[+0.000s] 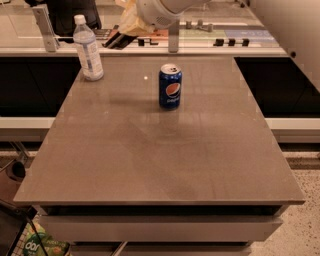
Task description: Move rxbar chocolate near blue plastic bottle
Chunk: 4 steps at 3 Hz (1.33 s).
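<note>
where the table [150, 165] reaches its 11 o'clock corner, the water bottle [88, 47] stands upright. the gripper [120, 40] hangs past the far edge, between 11 and 12 o'clock; how far open it is i cannot tell. a dark shape there may be the chocolate bar. a soda can [170, 86] stands toward 12 o'clock from the table's middle.

You see a grey-brown desk [150, 160], faintly streaked. Far-left corner: blue plastic bottle [88, 50], clear, white cap, pale blue-white label. Toward far edge, centre: Pepsi can [170, 86], dark blue, red-white-blue roundel. Beyond far edge: dark gripper [118, 40], white arm [157, 11].
</note>
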Each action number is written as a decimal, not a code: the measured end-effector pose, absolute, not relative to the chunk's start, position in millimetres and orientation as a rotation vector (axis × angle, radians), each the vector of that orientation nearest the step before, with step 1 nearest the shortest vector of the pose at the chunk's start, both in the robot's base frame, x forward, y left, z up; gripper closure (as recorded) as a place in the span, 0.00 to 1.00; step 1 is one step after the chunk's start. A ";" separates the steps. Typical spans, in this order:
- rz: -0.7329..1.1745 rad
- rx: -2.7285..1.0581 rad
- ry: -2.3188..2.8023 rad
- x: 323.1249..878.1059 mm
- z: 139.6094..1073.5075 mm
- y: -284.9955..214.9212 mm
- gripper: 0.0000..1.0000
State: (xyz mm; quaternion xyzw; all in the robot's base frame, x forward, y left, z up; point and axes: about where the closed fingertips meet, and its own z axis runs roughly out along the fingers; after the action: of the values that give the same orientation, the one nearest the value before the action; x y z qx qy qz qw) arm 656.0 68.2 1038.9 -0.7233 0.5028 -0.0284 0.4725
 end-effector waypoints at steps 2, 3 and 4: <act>-0.078 -1.696 1.191 679.4 1018.5 95.4 1.00; -0.090 -1.629 1.175 695.1 1006.2 105.4 1.00; -0.096 -1.613 1.166 697.3 1010.1 107.6 0.84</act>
State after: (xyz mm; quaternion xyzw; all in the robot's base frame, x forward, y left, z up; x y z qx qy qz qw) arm 697.3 107.6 1010.1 -0.6794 0.4914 -0.0406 0.5435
